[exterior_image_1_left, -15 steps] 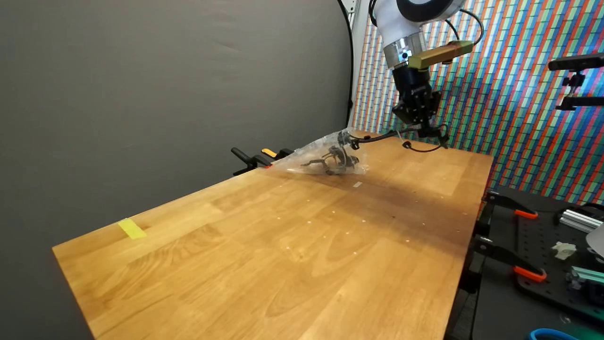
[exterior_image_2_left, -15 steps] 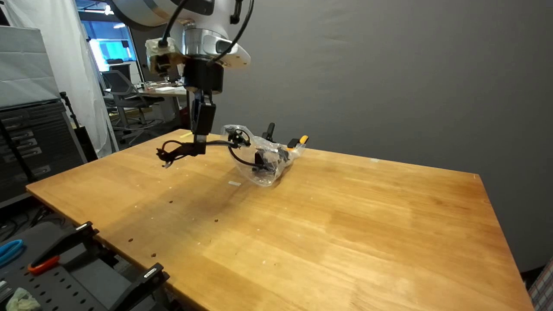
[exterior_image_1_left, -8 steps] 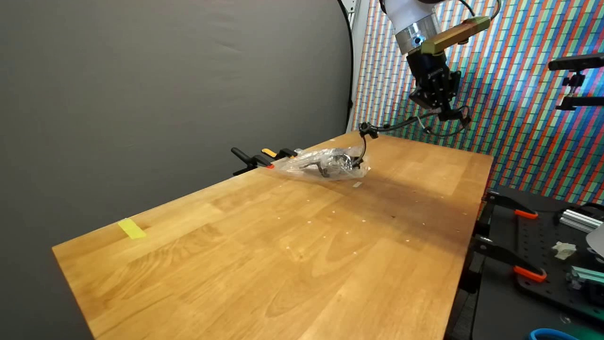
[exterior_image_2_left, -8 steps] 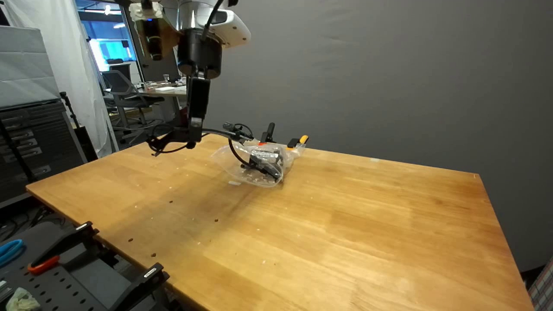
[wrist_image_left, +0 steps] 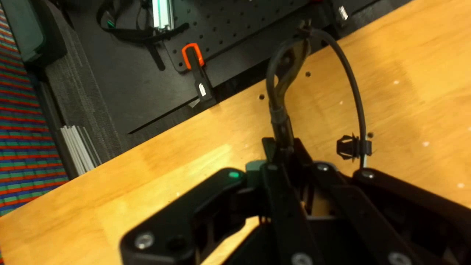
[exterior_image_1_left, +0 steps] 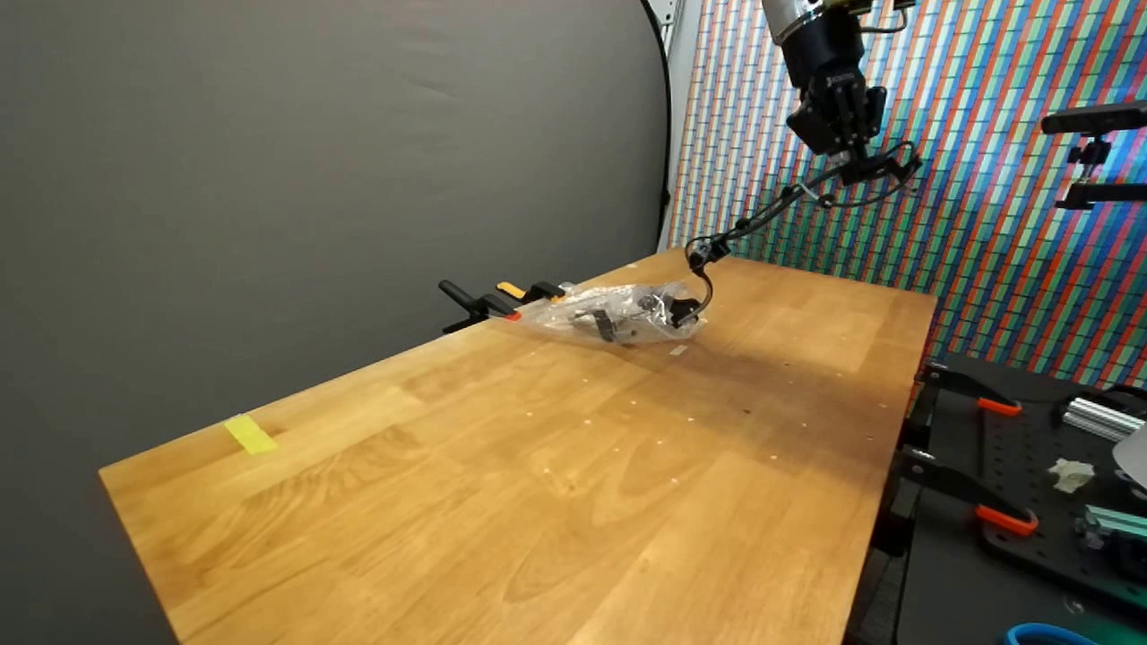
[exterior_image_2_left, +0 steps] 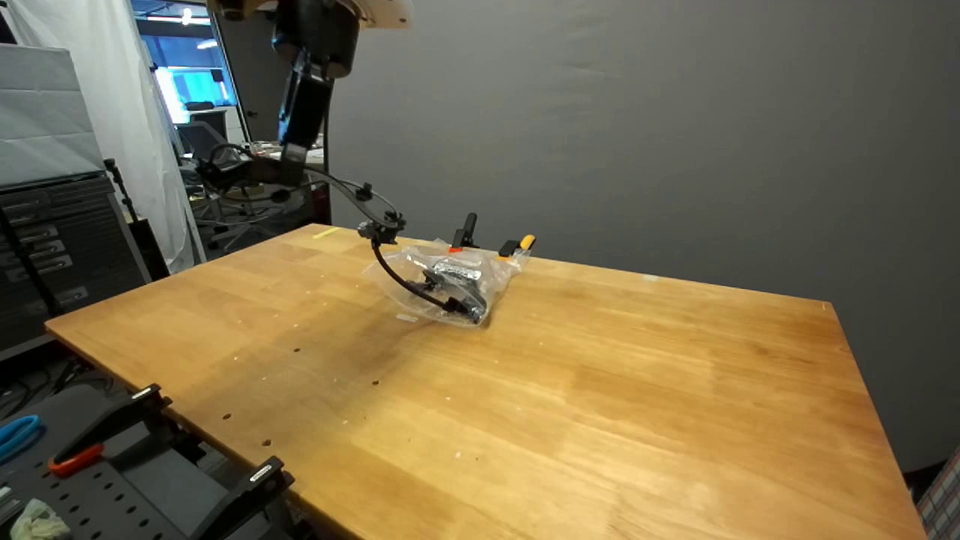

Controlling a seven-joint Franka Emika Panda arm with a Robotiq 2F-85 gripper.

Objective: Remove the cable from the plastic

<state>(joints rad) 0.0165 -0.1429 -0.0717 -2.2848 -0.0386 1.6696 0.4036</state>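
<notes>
A black cable with connectors and clips [exterior_image_1_left: 771, 212] hangs from my gripper [exterior_image_1_left: 856, 168], high above the table. In an exterior view, the cable [exterior_image_2_left: 405, 283] runs down from a clip cluster into the clear plastic bag [exterior_image_2_left: 491, 264]. The bag [exterior_image_1_left: 569, 313] lies crumpled at the table's edge with dark cable parts still inside. My gripper [exterior_image_2_left: 292, 161] is shut on the cable. In the wrist view, the fingertips [wrist_image_left: 282, 145] close around a thick sleeved part, and a loop of the cable [wrist_image_left: 354, 82] with a clip hangs beside them.
Clamps with black and yellow handles [exterior_image_2_left: 517, 246] grip the table edge by the bag. The wooden table [exterior_image_1_left: 502, 466] has tape pieces on it. A dark side table [wrist_image_left: 121, 84] with orange-tipped clamps [exterior_image_1_left: 1004, 515] adjoins its other edge.
My gripper has risen and moved away from the bag, still holding the cable. More cable is out of the bag, including the clip cluster, and the bag has sunk flatter onto the table.
</notes>
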